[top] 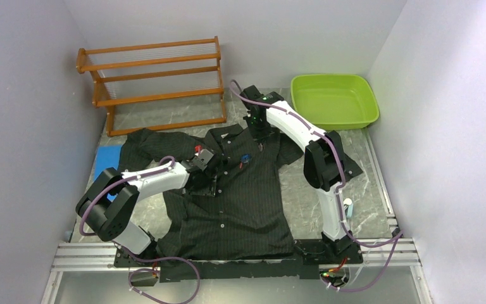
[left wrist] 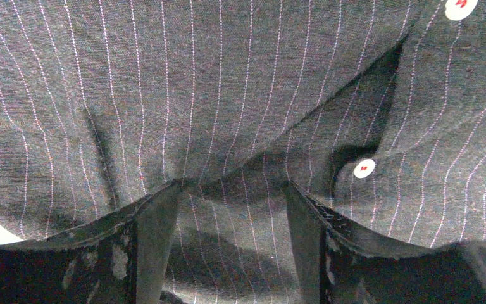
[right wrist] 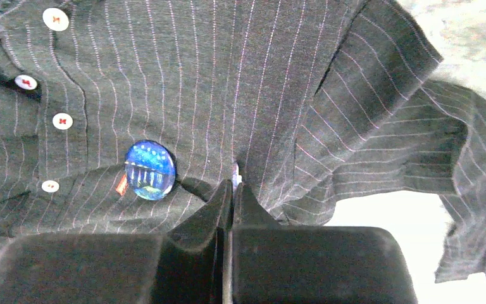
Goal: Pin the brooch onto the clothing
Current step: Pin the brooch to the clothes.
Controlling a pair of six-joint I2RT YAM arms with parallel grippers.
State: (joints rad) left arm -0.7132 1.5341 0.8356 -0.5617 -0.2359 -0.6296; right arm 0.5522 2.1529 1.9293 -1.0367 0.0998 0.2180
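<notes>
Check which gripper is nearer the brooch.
Right. The right gripper sits just beside the brooch; the left gripper is farther off, across the button line of the shirt.

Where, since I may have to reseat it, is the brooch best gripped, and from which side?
Probably by its round rim, pinched across the disc from above. The brooch lies face up on the shirt, a thin flat disc, so only its edges offer purchase. The right gripper, shut just beside it, would need to open first.
</notes>
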